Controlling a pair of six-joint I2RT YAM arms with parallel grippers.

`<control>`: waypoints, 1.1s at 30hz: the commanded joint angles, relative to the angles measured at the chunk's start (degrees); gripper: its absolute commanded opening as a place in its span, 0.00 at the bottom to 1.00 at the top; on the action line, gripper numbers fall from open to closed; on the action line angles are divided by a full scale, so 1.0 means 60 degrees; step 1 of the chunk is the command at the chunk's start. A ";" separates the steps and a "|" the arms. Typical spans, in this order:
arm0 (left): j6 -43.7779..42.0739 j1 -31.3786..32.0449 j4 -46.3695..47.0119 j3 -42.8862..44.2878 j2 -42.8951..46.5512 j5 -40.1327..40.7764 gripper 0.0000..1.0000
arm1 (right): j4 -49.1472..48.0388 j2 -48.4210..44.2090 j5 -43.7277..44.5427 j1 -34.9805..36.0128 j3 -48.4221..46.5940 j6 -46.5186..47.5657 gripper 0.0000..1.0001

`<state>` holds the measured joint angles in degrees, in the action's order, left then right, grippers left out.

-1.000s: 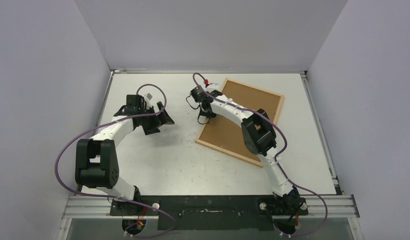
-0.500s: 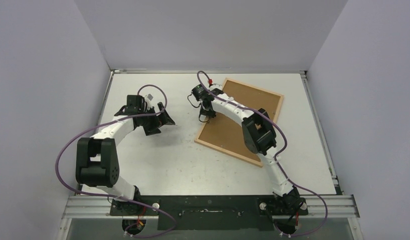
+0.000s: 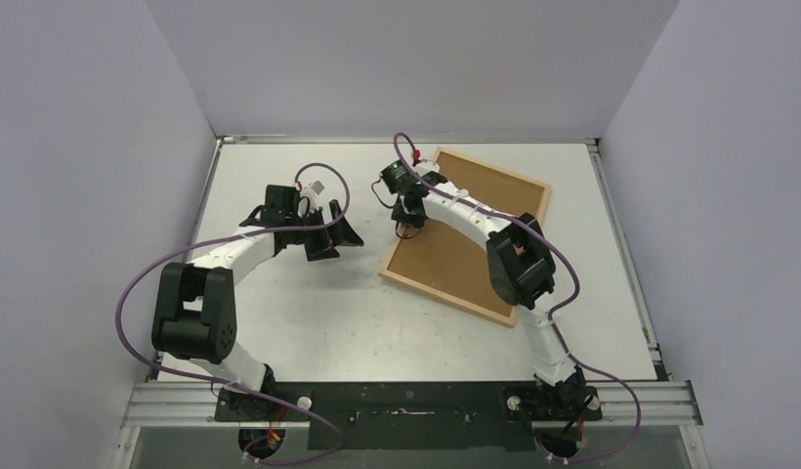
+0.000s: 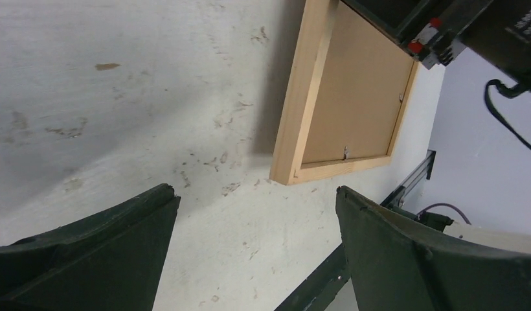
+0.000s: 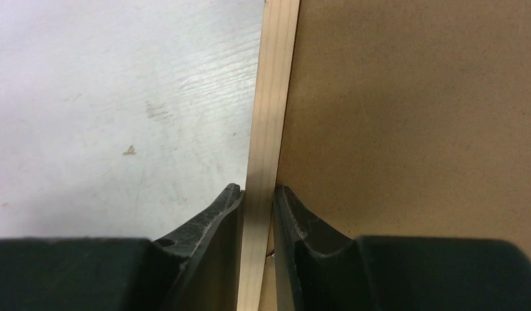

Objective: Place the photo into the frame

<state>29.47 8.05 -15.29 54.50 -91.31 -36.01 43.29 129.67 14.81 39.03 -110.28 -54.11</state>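
The light-wood frame (image 3: 441, 298) is at the right centre of the table, its left side lifted, with brown backing board (image 3: 436, 259) filling it. My right gripper (image 3: 408, 227) is shut on the frame's left rail (image 5: 272, 97), one finger outside it and one over the backing (image 5: 412, 110). My left gripper (image 3: 336, 239) is open and empty, a little left of the frame. In the left wrist view its gripper (image 4: 256, 201) hovers over bare table, with a frame corner (image 4: 306, 97) just beyond. The photo is not in view.
White walls close the table at the back and both sides. A black rail (image 3: 406, 401) carrying the arm bases runs along the near edge. The right arm (image 3: 514, 264) lies across the frame.
My left gripper has moved right, closer to the frame. My right wrist has risen slightly with the frame's left rail. The frame has barely moved sideways.
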 commanded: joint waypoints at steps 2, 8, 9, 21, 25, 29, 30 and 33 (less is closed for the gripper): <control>0.0447 0.0228 0.1393 -0.0071 -0.0248 -0.0917 0.89 | -0.1067 -0.2045 -0.0688 0.0071 0.0666 -0.0489 0.00; 0.2329 0.0764 0.4752 -0.0060 -0.1254 -0.3188 0.87 | -0.1668 -0.2964 -0.1117 0.0173 0.1873 -0.1000 0.00; 0.2898 0.0865 0.5757 -0.0219 -0.1325 -0.3429 0.87 | -0.1720 -0.3030 -0.1171 0.0188 0.1954 -0.1053 0.00; 0.4354 0.1681 0.7054 -0.0051 -0.2453 -0.3509 0.64 | -0.2360 -0.3690 -0.1635 0.0294 0.2485 -0.1660 0.00; 0.5106 0.1727 0.7892 -0.0073 -0.2156 -0.3684 0.51 | -0.2492 -0.3822 -0.1647 0.0322 0.2592 -0.1906 0.00; 0.5079 0.1863 0.7800 -0.0062 -0.2000 -0.3641 0.26 | -0.2861 -0.3948 -0.1706 0.0322 0.2738 -0.2257 0.00; 0.5078 0.1865 0.7797 -0.0088 -0.1975 -0.3630 0.19 | -0.2834 -0.3942 -0.1712 0.0322 0.2677 -0.2274 0.00; 0.4964 0.1851 0.7608 -0.0016 -0.1939 -0.3596 0.00 | -0.2834 -0.3937 -0.1768 0.0322 0.2602 -0.2280 0.04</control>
<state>58.96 18.28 26.72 53.08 -106.02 -55.68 33.65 110.08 6.87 40.05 -93.17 -64.16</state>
